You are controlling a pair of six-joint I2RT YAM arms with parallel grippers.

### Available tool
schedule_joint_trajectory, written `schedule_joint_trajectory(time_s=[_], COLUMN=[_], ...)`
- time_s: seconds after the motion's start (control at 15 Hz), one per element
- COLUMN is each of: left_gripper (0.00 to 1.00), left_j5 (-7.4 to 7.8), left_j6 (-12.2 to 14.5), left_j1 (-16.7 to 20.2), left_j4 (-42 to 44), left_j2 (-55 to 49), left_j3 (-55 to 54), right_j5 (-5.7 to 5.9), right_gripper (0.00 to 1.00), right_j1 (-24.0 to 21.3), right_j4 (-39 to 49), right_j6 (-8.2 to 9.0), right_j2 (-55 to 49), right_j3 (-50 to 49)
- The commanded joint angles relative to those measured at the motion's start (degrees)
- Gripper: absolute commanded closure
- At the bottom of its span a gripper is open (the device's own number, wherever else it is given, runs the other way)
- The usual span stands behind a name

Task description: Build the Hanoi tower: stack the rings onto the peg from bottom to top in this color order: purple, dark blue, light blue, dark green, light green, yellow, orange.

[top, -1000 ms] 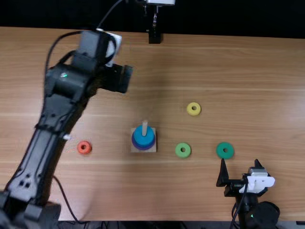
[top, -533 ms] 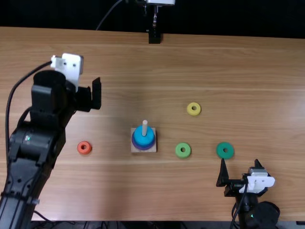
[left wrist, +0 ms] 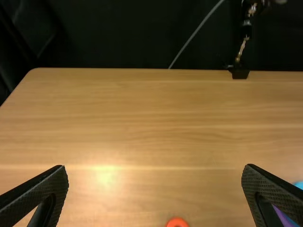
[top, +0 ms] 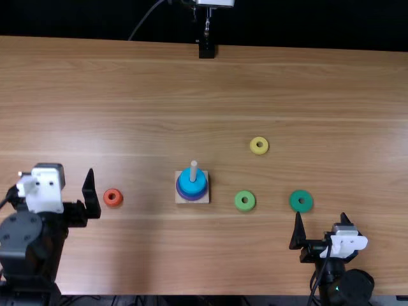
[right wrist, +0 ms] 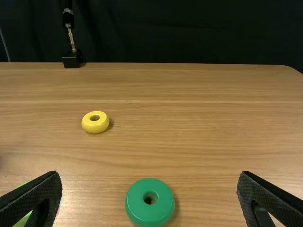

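We've got left gripper (top: 56,175) and right gripper (top: 320,215) both wide, light blue ring (top: 186,185) topping the peg (top: 193,169) stack, orange ring (top: 113,203), light green ring (top: 245,208), dark green ring (top: 308,204), yellow ring (top: 259,152) loose on table (top: 159,255).

Blk arms (top: 29,239), white wrist plates (top: 43,192) w/ dark dots, blk cable (top: 323,271)

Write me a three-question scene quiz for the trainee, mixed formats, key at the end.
1. Which ring is topmost on the peg?
A) yellow ring
B) light blue ring
C) orange ring

2. True or false: the left end effector has its fingers apart.

3. Fill in: the loose ring nearest the right end effector is ____.

Key: 1. B; 2. true; 3. the dark green ring.
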Motion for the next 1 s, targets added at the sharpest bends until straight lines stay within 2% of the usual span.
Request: schedule_joint_trajectory(time_s=[0.0,0.27,0.6,0.93], left_gripper=[0.00,0.00,0.00,0.00], left_j5=[0.13,0.55,0.76,0.76], left_j6=[0.4,0.4,0.3,0.3], left_j1=[0.1,-0.3,-1.4,-1.1], left_j4=[2.0,3.8,3.9,3.8], left_j2=[-6.5,-25.8,-33.6,-36.5], left_j3=[-5.3,-22.0,-31.3,-36.3], right_j5=[-0.11,-0.11,-0.11,-0.11], right_gripper=[0.00,0.00,0.00,0.00], right_j1=[-0.5,-0.5,-0.5,-0.5], right_j4=[-4.1,-4.1,-4.1,-4.1], right_j6=[-0.24,-0.24,-0.24,-0.24], right_j2=[-0.7,-0.7,-0.7,-0.7], right_j3=[-3.6,-3.5,-3.5,-3.6])
